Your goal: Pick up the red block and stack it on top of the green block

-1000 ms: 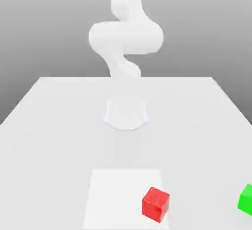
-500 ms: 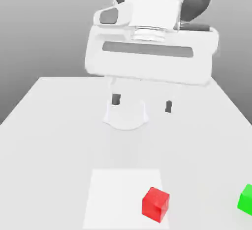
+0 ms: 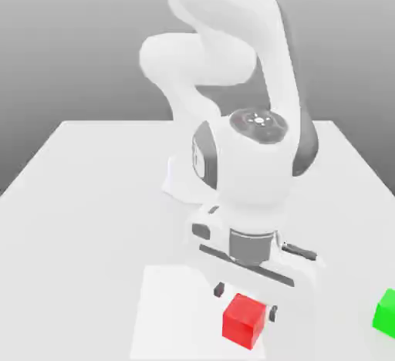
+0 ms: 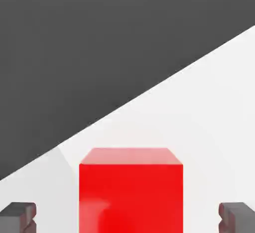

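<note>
White table (image 3: 85,197), grey backdrop, red block (image 3: 244,320)

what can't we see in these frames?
- green block, exterior view: cut off by the picture's right edge.
- red block, hand view: lower part cut off by the picture's edge.
- table, exterior view: middle hidden behind the arm.

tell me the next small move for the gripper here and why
Probably lower a little further, then close. The gripper is open, with a finger on each side of the red block and a gap showing on both sides in the hand view, so nothing is gripped yet. The fingertips appear to sit near the block's top, so a short descent should give a surer hold before carrying it to the green block.
</note>
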Robot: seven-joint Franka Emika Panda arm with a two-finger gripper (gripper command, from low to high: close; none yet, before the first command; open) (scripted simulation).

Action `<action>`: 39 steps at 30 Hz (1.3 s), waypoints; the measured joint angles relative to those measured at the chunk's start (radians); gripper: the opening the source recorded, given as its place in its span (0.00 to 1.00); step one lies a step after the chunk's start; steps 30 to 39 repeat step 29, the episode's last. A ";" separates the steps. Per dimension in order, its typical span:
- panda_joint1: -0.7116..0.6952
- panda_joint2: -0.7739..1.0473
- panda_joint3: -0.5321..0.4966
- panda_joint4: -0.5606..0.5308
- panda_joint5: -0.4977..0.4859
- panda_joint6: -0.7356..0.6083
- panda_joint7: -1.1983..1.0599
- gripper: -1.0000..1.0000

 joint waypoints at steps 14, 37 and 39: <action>0.009 -0.158 0.102 0.015 0.097 -0.178 -0.043 0.00; 0.322 0.045 0.176 0.242 -0.062 -0.223 0.216 1.00; 0.322 0.045 0.176 0.242 -0.062 -0.223 0.216 1.00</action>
